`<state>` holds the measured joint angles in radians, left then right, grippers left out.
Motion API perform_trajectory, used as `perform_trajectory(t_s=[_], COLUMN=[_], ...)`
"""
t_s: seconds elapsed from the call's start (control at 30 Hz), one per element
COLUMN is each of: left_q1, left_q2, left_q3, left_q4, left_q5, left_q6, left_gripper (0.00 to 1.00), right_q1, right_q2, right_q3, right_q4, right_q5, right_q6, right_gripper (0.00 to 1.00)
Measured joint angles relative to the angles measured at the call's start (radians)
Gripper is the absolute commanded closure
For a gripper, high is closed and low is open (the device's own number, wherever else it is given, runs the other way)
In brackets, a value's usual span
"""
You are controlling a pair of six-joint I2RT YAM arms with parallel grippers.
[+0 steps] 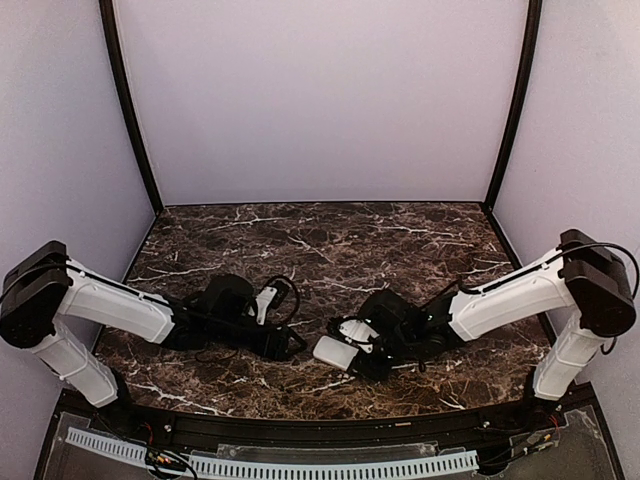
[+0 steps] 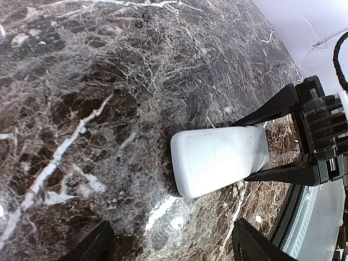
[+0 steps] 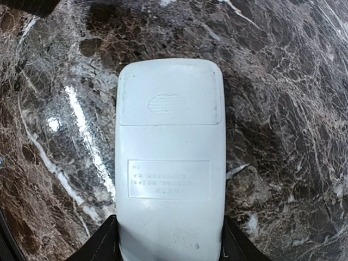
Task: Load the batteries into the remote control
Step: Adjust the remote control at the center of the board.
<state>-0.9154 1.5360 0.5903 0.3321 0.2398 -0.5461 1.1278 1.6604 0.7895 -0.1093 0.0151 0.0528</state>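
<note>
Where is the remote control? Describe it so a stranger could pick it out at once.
Start at the dark marble table: near the middle of its front edge, the right arm's fingers grip the remote control by one end. Unlike the black parts around it, it is a white rounded slab, back up, with a ridged thumb patch and a pale label.

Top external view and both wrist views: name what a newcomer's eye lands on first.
The white remote control stands out against the dark veined marble table. It lies back side up with its battery cover in place, near the middle of the table's near edge. The right gripper clamps its sides, while the left gripper hangs open and empty just to its left.
</note>
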Motion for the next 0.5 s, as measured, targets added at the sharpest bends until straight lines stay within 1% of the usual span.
perform_trajectory(t_s=[0.03,0.1,0.23,0.37,0.5], left_q1=[0.002,0.004,0.004,0.004,0.004], left_q2=[-0.018,-0.057,-0.130,-0.166,-0.165], left_q3=[-0.005,-0.013,-0.018,-0.017,0.002], left_q4=[-0.005,-0.016,-0.041,-0.067,-0.114], left_q5=[-0.014,-0.043,-0.100,-0.148,-0.174], left_q6=[0.012,0.025,0.053,0.105,0.168], left_gripper=[0.05,0.02,0.02,0.01,0.01], right_q1=[-0.005,-0.019,-0.058,-0.120,-0.190], right_q2=[0.005,0.009,0.009,0.000,-0.011], right_q3=[0.005,0.010,0.011,0.008,0.008], right_q4=[0.000,0.000,-0.001,-0.013,-0.025], right_q5=[-0.012,-0.037,-0.082,-0.120,-0.131], right_q6=[-0.016,-0.040,-0.080,-0.103,-0.103], right_gripper=[0.52,0.45,0.37,0.33,0.31])
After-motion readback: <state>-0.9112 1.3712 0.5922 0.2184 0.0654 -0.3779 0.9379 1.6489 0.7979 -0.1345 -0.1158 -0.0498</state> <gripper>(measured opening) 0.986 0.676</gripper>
